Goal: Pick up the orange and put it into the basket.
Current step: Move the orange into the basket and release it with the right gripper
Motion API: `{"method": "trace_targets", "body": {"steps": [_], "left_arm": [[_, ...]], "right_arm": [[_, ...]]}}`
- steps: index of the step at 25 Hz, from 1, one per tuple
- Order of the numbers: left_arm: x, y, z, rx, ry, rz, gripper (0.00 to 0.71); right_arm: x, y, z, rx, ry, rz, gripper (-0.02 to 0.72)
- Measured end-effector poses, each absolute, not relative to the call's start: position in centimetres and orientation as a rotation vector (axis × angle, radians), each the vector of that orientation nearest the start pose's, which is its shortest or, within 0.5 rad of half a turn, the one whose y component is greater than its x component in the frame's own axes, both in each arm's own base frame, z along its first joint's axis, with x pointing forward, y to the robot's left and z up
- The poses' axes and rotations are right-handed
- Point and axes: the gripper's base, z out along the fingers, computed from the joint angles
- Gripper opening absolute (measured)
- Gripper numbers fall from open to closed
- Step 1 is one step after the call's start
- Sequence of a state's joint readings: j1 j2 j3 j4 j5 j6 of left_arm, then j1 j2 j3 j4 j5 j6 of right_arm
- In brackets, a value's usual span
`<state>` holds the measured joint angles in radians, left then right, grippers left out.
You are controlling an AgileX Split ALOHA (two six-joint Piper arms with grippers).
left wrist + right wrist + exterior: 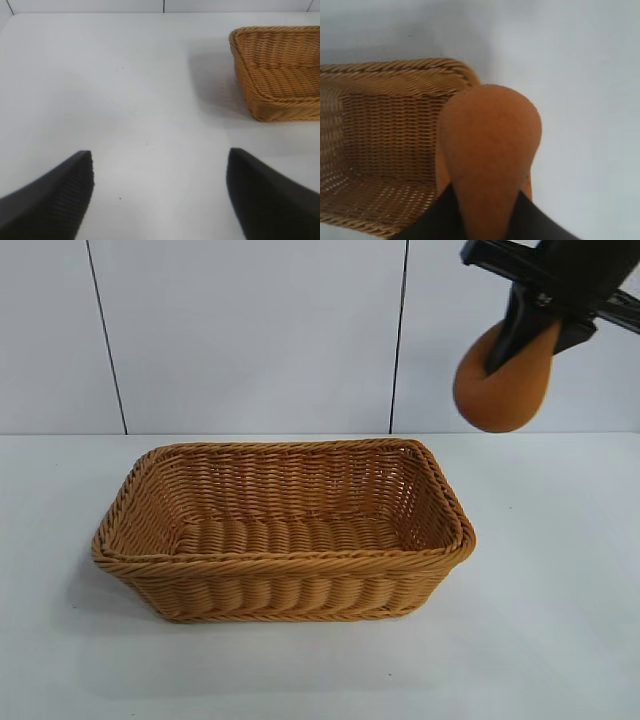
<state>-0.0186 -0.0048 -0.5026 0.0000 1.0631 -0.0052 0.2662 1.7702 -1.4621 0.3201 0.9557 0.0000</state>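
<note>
A white table [560, 620] meets a white panelled wall [250, 330]. The basket [285, 585] sits mid-table. Up right, the right gripper [525, 335] clamps the orange [505, 390]; the left gripper [160, 195] gapes, holding nothing.

No legible text, label, brand, number or sign on anything in any view.

A bare test bench in a robotics lab

A plain white table [560, 620] runs to a wall of pale panels [250, 330] split by dark vertical seams. A black robot arm [560, 280] hangs over the table's far right corner, and a wicker basket [285, 565], mid-table, is the only furnishing: a staged trial setup, not a home or shop.
</note>
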Motion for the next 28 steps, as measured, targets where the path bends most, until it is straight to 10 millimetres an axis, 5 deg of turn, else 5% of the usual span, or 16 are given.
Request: {"method": "trace_targets", "body": {"steps": [6,10,22,24,28], "left_arm": [[-0.6,0.0,27.8,0.014,2.039,-0.015,0.528],[-0.6,0.0,27.8,0.014,2.039,-0.015,0.528],[-0.6,0.0,27.8,0.014,2.039,-0.015,0.528],[-0.6,0.0,27.8,0.014,2.039,-0.015,0.528],[-0.6,0.0,27.8,0.014,2.039,-0.015,0.528]], "right_arm": [[33.4,19.7,27.9,-0.401,2.678,0.57,0.054],[32.6,22.8,26.1,-0.475,2.693,0.577,0.054],[35.3,25.2,14.5,-0.473,2.826,0.446,0.054],[35.3,25.2,13.9,-0.474,2.84,0.44,0.119],[35.2,25.1,14.6,-0.513,2.82,0.43,0.484]]}}
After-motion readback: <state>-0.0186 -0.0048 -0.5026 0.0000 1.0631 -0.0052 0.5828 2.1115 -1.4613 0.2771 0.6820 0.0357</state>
